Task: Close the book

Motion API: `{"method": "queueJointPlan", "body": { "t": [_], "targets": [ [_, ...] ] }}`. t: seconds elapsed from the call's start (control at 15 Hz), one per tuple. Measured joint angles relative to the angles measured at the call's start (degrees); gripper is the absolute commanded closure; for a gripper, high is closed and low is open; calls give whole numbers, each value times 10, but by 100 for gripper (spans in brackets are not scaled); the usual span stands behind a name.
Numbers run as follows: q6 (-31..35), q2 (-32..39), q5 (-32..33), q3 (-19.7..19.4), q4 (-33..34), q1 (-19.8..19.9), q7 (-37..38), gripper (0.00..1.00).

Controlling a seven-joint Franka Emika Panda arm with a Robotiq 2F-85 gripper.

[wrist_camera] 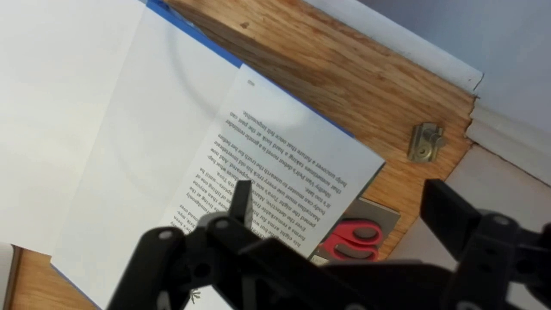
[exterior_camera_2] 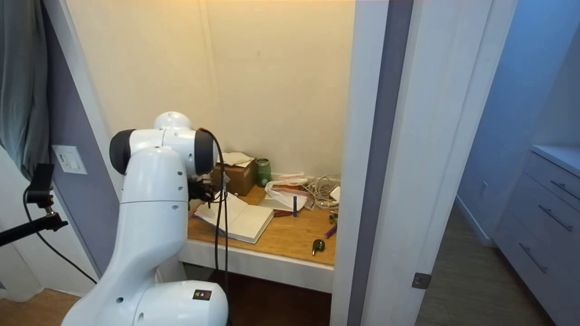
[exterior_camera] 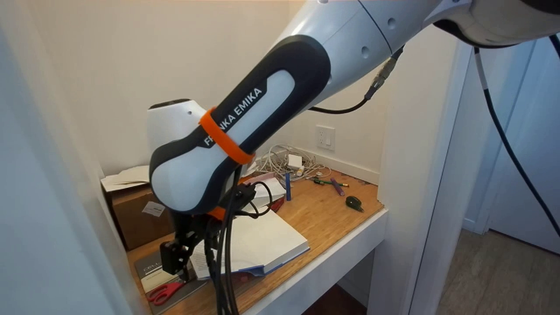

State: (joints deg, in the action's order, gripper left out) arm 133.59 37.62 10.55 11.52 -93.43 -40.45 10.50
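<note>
The book (exterior_camera: pixel 267 238) lies open on the wooden desk, its broad white page block on one side and a text-printed cover flap on the other. It shows in both exterior views (exterior_camera_2: pixel 250 221). In the wrist view the flap (wrist_camera: pixel 275 125) has a blue edge and faint text. My gripper (wrist_camera: pixel 338 200) is open and empty. One finger is over the printed flap, the other past the flap's free edge. In an exterior view the gripper (exterior_camera: pixel 175 260) hangs low beside the flap's end; contact cannot be told. The arm and cables hide part of the book.
Red-handled scissors (wrist_camera: pixel 340 240) lie on a dark grey book (exterior_camera: pixel 146 267) beside the flap. A cardboard box (exterior_camera: pixel 142 225) stands behind the gripper. A metal latch (wrist_camera: pixel 424 146) sits near the desk edge. Cables (exterior_camera: pixel 273 164), a blue marker (exterior_camera: pixel 288 187) and papers lie at the back.
</note>
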Motion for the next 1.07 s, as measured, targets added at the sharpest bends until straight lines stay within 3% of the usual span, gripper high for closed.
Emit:
{"method": "queueJointPlan", "body": {
  "t": [1.07],
  "targets": [
    [-83, 57, 44, -52, 87, -56, 36, 0]
  ]
}}
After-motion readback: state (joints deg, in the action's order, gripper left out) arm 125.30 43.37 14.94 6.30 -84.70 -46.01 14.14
